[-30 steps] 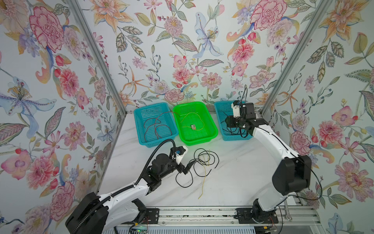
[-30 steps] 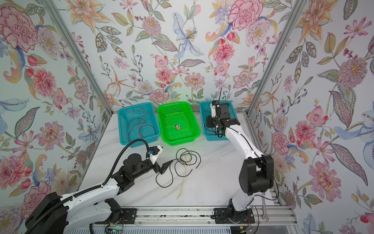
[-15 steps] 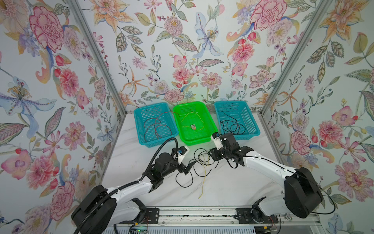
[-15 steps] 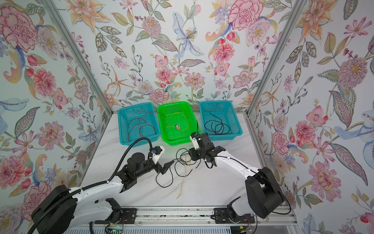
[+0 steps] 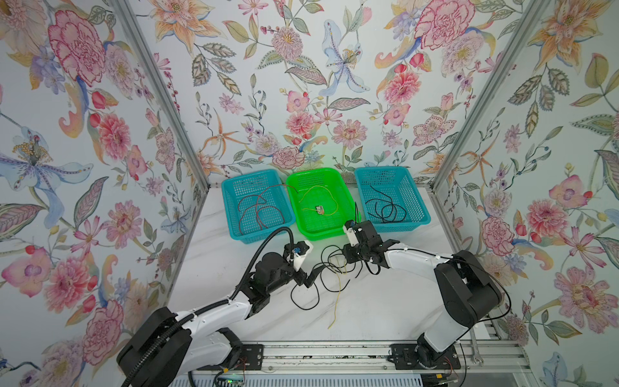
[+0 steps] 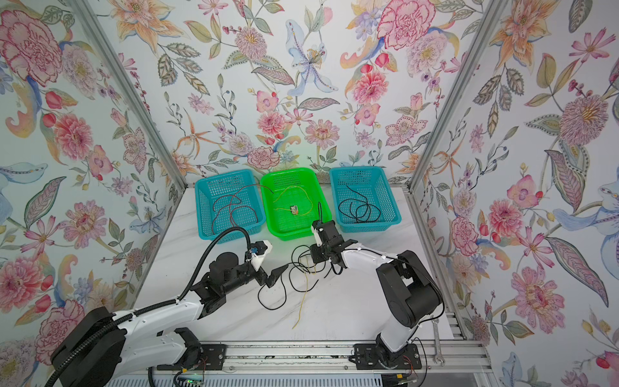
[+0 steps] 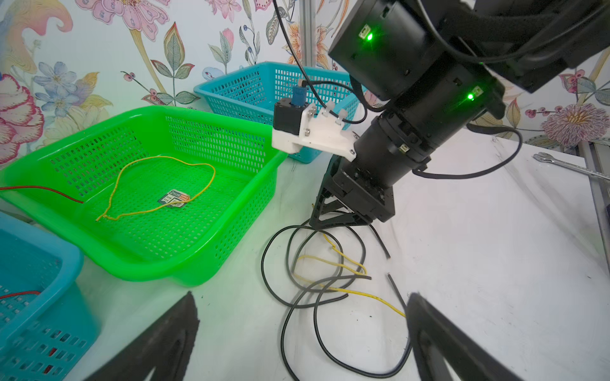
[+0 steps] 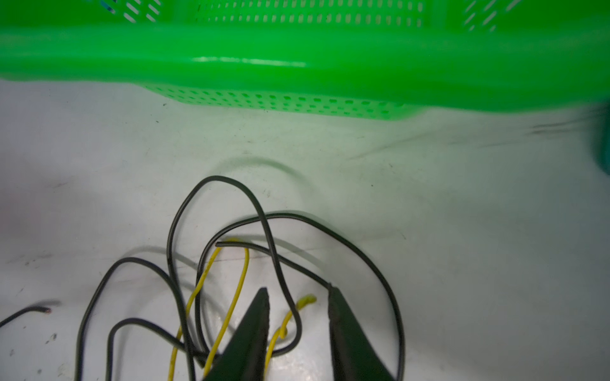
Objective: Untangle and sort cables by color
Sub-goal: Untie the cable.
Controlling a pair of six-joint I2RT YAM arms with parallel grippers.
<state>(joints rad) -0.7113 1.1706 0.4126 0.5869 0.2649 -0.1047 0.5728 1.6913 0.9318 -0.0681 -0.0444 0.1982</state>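
Black and yellow cables (image 5: 335, 268) lie tangled on the white table (image 5: 385, 301), just in front of the green basket (image 5: 321, 236).

In the right wrist view the right gripper (image 8: 297, 290) sits low over the tangle, its jaws partly apart and astride a black loop (image 8: 300, 326) and a yellow end (image 8: 307, 299), pinching neither. The left gripper (image 7: 301, 293) is just beside the tangle, jaws spread wide and gripping nothing. Behind them, a yellow cable (image 7: 214, 171) lies in the green basket, red cables (image 5: 258, 207) in the blue basket on the left (image 5: 225, 201), and black cables (image 5: 385, 211) in the blue basket on the right (image 5: 395, 228).
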